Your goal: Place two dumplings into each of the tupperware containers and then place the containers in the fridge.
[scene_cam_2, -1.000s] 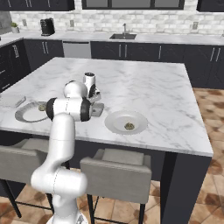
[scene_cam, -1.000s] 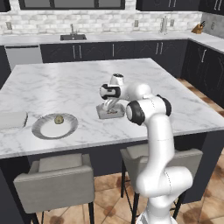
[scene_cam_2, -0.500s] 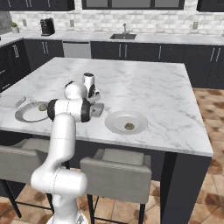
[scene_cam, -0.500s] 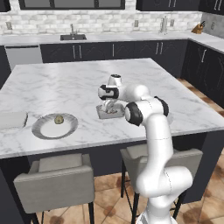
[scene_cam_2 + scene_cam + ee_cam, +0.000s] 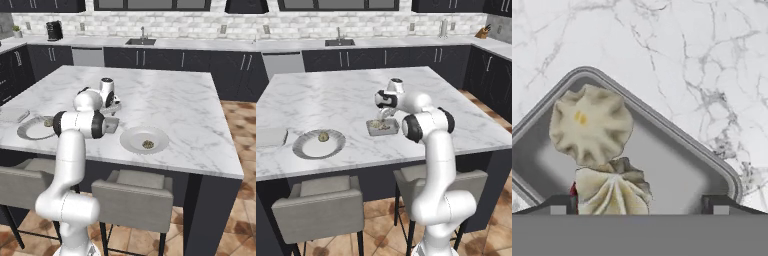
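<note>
In the hand view a grey tupperware container [image 5: 677, 165] lies on the marble with two pale pleated dumplings in it: one [image 5: 591, 125] further in, one [image 5: 613, 190] close by my left fingertip. My gripper [image 5: 639, 204] hovers just above it, open, its tips far apart. From the left base view the gripper [image 5: 384, 117] hangs over that container [image 5: 383, 127] near the island's middle. A second container [image 5: 270, 136] sits at the far left. Another dumpling [image 5: 323, 136] rests on a round plate [image 5: 311, 149]. The fridge is out of view.
A second round plate [image 5: 131, 141] holding a dumpling [image 5: 148, 144] stands near the island's front edge, right of the arm. Two stools are tucked under that edge. Sink and dark cabinets line the far wall.
The jaws have spread wide and let go of the near dumpling, which now lies in the container. The arm has lifted the gripper up out of the container.
</note>
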Tool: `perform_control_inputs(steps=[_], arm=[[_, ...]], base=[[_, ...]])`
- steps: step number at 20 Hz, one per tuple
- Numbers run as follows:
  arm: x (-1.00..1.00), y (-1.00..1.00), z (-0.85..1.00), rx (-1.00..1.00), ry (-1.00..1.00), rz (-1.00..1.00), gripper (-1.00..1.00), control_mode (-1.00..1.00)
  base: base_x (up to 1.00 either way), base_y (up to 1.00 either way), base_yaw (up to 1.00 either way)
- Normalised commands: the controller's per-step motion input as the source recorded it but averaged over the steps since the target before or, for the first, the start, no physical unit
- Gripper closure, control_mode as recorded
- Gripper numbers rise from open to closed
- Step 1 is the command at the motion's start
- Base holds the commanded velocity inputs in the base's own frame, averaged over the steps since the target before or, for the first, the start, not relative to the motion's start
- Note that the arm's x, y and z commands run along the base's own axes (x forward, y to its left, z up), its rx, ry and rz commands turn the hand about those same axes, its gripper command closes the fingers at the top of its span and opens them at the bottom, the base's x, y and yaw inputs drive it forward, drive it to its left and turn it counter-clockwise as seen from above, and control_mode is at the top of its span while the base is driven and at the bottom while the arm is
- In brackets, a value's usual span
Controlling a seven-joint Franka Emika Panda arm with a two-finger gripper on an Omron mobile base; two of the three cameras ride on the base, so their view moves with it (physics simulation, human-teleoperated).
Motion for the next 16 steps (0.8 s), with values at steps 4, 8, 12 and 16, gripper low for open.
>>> perform_control_inputs(steps=[4,8,12,16], arm=[[-0.12,-0.73,0.00,0.09,0.03,-0.55,-1.00,-1.00],[0.00,-0.16,-0.12,0.00,0.00,-0.27,-1.00,-1.00],[0.08,0.00,-0.12,0.00,0.00,-0.10,-1.00,-1.00],[0.25,0.00,-0.09,0.00,0.00,-0.08,-1.00,-1.00]], base=[[0.00,0.00,0.00],[0.00,0.00,0.00],[0.00,0.00,0.00],[0.00,0.00,0.00]])
